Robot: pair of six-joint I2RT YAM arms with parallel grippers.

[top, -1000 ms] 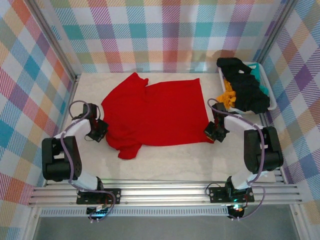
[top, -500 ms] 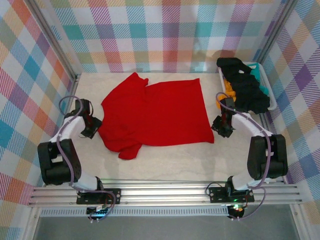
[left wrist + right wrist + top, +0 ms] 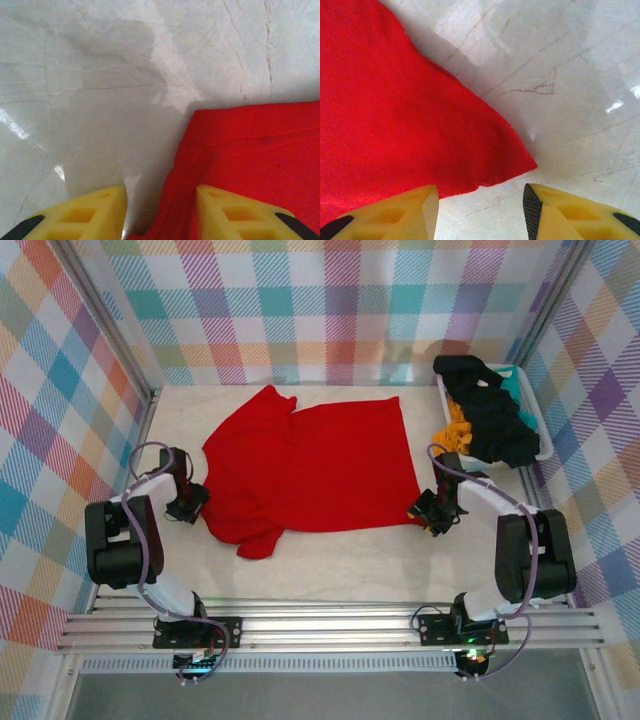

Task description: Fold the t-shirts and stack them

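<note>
A bright red t-shirt [image 3: 310,465] lies spread flat on the pale marble table, one sleeve bunched at its near left. My left gripper [image 3: 190,502] sits at the shirt's left edge. In the left wrist view this gripper [image 3: 160,215] is open, and the red hem [image 3: 240,150] runs between its yellow fingers [image 3: 75,215]. My right gripper [image 3: 432,512] is at the shirt's near right corner. It [image 3: 480,210] is open too, low over the table, with the red corner [image 3: 395,110] just ahead of its gap. A black t-shirt [image 3: 495,420] and an orange-yellow one [image 3: 458,430] lie heaped in the basket.
A white-and-teal plastic basket [image 3: 546,445] stands at the back right, close to the right arm. Plaid walls enclose the table on three sides. Bare marble [image 3: 350,560] runs between the shirt and the metal rail at the near edge.
Both grippers went from shut to open. Each pulled outward from the shirt's edge, then came back to it. The shirt lies let go and flat.
</note>
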